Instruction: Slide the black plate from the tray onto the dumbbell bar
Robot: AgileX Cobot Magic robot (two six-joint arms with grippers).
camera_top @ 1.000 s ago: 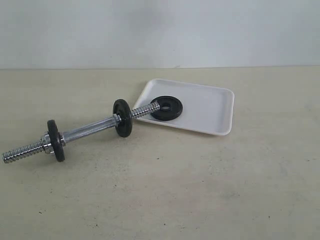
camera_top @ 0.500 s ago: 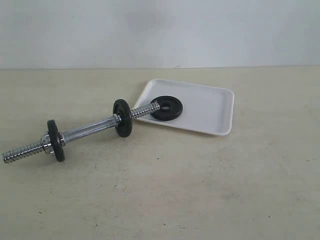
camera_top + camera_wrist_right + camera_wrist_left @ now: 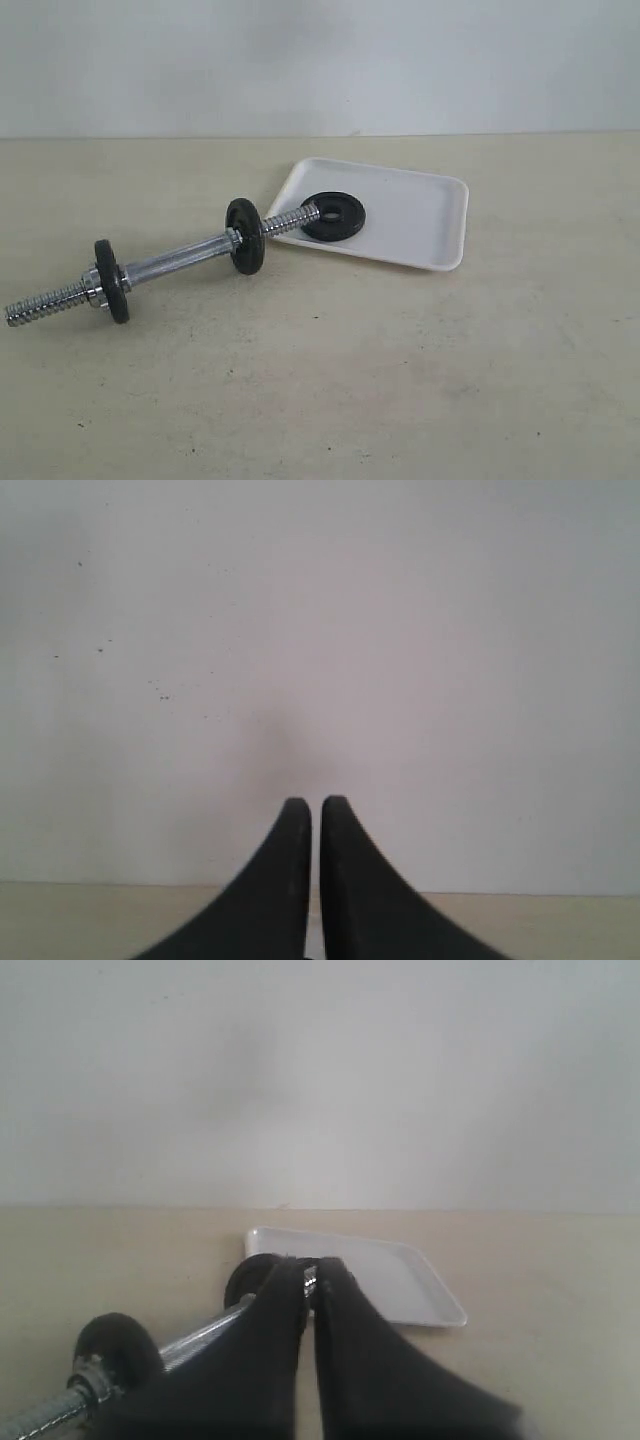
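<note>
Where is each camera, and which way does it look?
Exterior: off the arms, looking down at the dumbbell bar, tray and black plate; no robot parts.
Left wrist: behind the shut left gripper, facing bar and tray.
Right wrist: behind the shut right gripper, facing the bare wall.
Shared: exterior and left wrist both see bar and tray.

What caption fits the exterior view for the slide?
Black plate lies flat in the tray, at the threaded tip of the dumbbell bar.
</note>
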